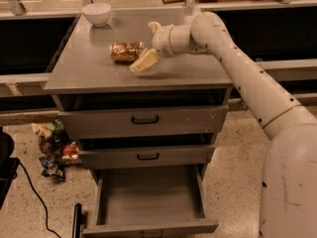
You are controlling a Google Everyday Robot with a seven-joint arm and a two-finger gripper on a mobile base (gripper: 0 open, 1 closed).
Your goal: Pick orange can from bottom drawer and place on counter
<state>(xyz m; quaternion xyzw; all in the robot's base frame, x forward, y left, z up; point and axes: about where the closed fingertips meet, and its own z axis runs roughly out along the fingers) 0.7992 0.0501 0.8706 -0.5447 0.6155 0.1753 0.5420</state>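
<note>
In the camera view, we find the small shiny coppery orange can (pixel 127 52) out of the wide, shallow grey bottom drawer (pixel 148 198), which stands pulled open and bare below. The can lies on its side on the broad flat grey counter (pixel 84 71), about mid-depth. The cream two-finger gripper (pixel 143 46) hovers at the can's right end with its fingers (pixel 144 61) spread wide, one high and one low, pinching nothing. Here's what matters: the can sits to the picture's left of the gripper, its long axis running left to right and nearly in line with the arm's reach. Its right end is just in the mouth of the spread fingers, and we cannot tell whether the lower finger touches it. We judge the placing all but done. A retreat should go straight back to the right along that axis, since a sideways brush could roll the can towards the front edge. The white round bowl (pixel 96 13) sits well apart at the back left corner.
</note>
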